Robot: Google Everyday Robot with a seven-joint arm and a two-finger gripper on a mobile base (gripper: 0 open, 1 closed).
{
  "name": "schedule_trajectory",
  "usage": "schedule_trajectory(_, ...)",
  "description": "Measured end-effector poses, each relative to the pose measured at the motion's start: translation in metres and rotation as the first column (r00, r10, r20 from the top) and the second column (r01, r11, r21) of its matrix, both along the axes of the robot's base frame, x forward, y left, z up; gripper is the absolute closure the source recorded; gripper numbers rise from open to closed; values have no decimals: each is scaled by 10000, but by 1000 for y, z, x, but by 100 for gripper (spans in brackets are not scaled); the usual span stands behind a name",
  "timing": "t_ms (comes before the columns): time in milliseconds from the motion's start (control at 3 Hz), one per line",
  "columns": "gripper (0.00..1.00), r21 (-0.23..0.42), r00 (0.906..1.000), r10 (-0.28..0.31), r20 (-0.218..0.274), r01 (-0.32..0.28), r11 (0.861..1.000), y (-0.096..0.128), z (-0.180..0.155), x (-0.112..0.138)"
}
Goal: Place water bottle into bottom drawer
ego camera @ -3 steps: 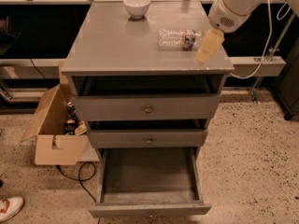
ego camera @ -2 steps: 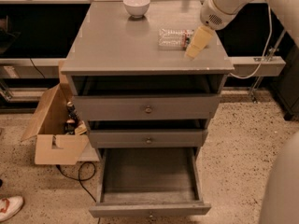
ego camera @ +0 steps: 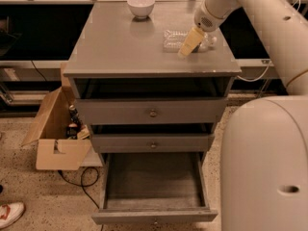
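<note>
Grey wood formed the cabinet (ego camera: 120,47) seen in the camera view, and its bottom drawer (ego camera: 154,216) was pulled out toward the camera beneath the two shallower drawers. The water bottle (ego camera: 173,38) was laid on its side on the cabinet top, toward the right, well apart from that drawer. The gripper (ego camera: 189,43) was positioned at the bottle's right half, overlapping it. How far it was opened, and whether the bottle was grasped, could not be told. A white bowl (ego camera: 141,6) was set at the back of the top. A cardboard box (ego camera: 55,146) was seen on the floor to the left.
</note>
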State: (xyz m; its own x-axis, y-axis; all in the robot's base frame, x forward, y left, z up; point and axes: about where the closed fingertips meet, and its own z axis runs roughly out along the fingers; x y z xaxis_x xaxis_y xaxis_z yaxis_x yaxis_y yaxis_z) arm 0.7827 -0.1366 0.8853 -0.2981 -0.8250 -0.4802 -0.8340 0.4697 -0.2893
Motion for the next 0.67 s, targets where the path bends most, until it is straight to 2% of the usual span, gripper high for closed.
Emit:
schedule_trajectory(333,0,551,9999,-26,-113,32,9985,10,-12,19)
schedule_trajectory(667,11,1111,9993,243,-292,-209,9936,30,-26,35)
